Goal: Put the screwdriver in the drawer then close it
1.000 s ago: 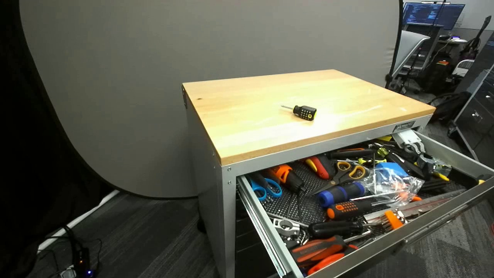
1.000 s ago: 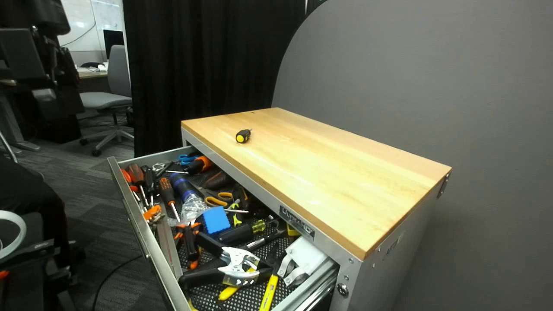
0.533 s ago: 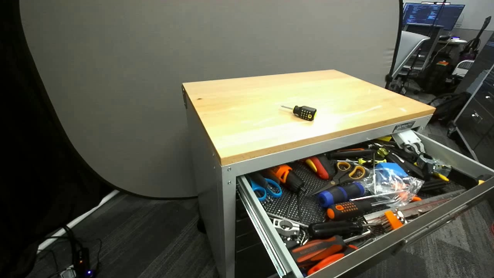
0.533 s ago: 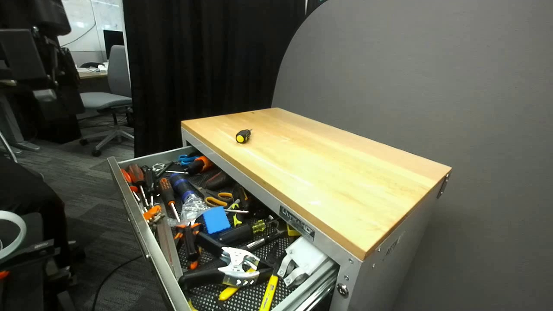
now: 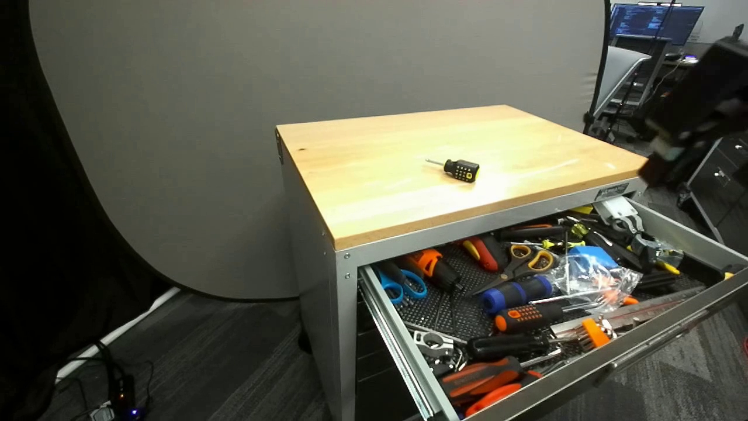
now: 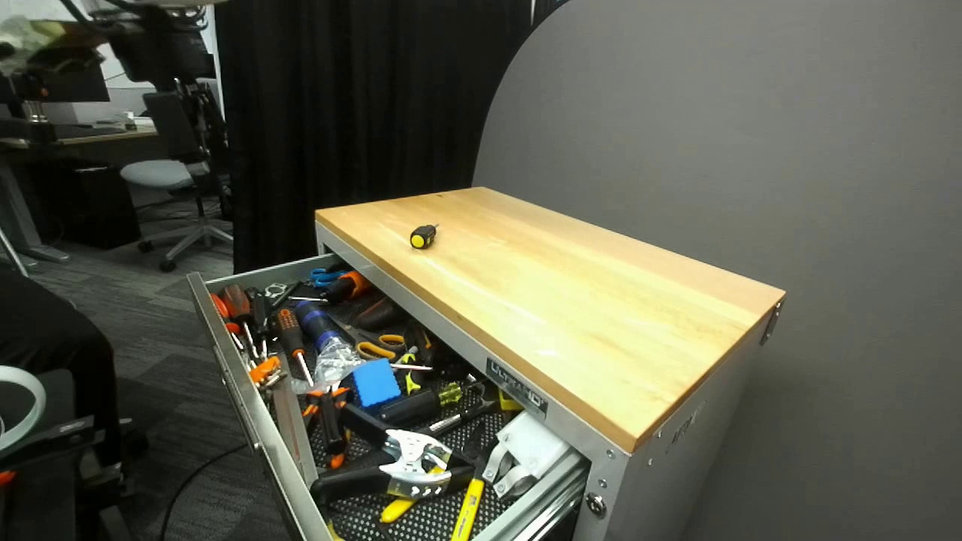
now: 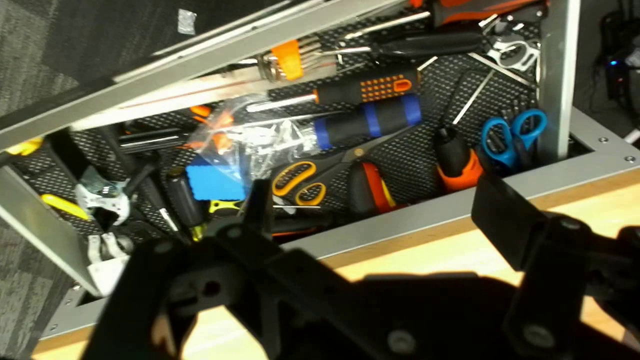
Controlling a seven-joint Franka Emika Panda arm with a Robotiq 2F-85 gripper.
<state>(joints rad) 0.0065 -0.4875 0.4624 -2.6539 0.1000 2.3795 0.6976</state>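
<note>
The stubby black and yellow screwdriver (image 5: 461, 170) lies on its side on the wooden top, and it also shows in an exterior view (image 6: 423, 237). It does not show in the wrist view. The grey drawer (image 5: 584, 372) is pulled out and full of tools, in both exterior views (image 6: 257, 421) and the wrist view (image 7: 175, 70). My gripper (image 7: 377, 207) is open, its black fingers (image 7: 505, 220) wide apart with nothing between them. It is out in front of the wooden top, on the drawer's side. Its dark, blurred body enters at the right edge of an exterior view.
The wooden top (image 5: 385, 152) overhangs the back of the drawer. Inside lie blue scissors (image 7: 500, 135), orange-handled scissors (image 7: 295, 180), a blue sponge-like block (image 7: 215, 181), a plastic bag (image 7: 270, 132) and a clamp (image 6: 417, 454). A grey backdrop (image 5: 234, 88) stands behind.
My arm has come into an exterior view from the right edge. Dark arm parts have shifted right at the upper left of an exterior view. The screwdriver and drawer have not moved.
</note>
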